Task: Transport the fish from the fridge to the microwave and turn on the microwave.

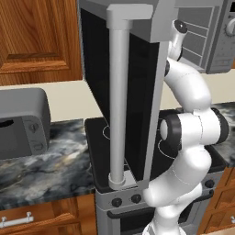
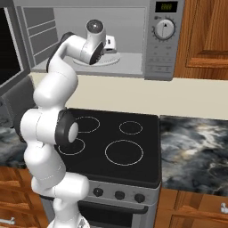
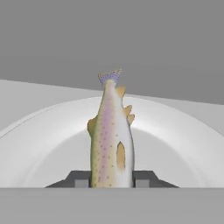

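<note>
i see the fish [image 3: 110, 135] pinched between my gripper [image 3: 111, 178] fingertips, its long axis running straight away from the hand, tail tip farthest out, over a smooth white round plate [image 3: 175, 144] inside the microwave [image 2: 160, 62]. the fish is slim and speckled, pale olive with a pinkish stripe and small yellow fins. from the left base camera, the microwave's black glass door [image 1: 133, 101] stands swung open with its long grey bar handle [image 1: 118, 105] upright. from the right base camera, my white arm reaches into the grey cavity above a glossy black stove [image 2: 120, 142] with four rings; a round knob [image 2: 164, 29] sits on the side panel. dark marbled counter [image 2: 196, 151] flanks the stove.
</note>
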